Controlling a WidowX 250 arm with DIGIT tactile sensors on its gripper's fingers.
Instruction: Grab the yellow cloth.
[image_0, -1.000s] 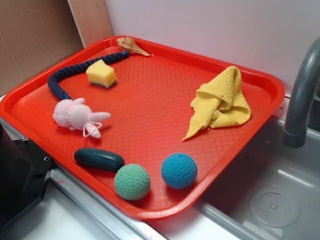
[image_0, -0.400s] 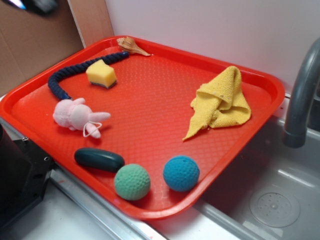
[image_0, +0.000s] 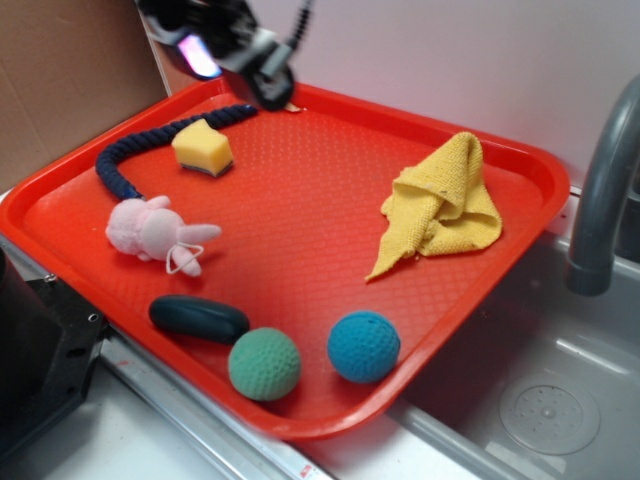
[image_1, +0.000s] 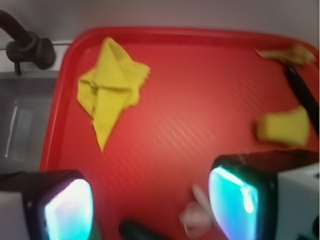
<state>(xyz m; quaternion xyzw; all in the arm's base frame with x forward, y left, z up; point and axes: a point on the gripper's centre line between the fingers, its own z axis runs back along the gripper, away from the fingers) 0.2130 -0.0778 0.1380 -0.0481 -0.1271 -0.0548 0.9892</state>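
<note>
Mustard-yellow knitted cloth (image_0: 442, 205) with pointed corners is lying crumpled on the red plastic tray (image_0: 300, 240), near the tray's rim on the side closest to the grey curved faucet (image_0: 605, 190). In the wrist view the same cloth (image_1: 110, 87) is showing toward the tray's corner beside the faucet (image_1: 25, 45), with one long point trailing toward the tray's middle.

The robot's black gripper (image_0: 262, 75) is hovering above the tray's far rim, well apart from the cloth and blurred in the exterior view. In the wrist view its two glowing fingers (image_1: 232, 200) are standing wide apart with bare tray between them, gripping nothing.

Relative to the cloth, the other things are sitting across the tray: a yellow sponge block with a dark base (image_0: 203, 148), a dark blue braided rope (image_0: 150, 145) curving beside it, and a pink plush bunny (image_0: 155, 233). Along the tray's near rim are lying a dark teal oval piece (image_0: 198, 318), a green dimpled ball (image_0: 264, 364) and a blue dimpled ball (image_0: 363, 346), the two balls near each other but not touching.
</note>
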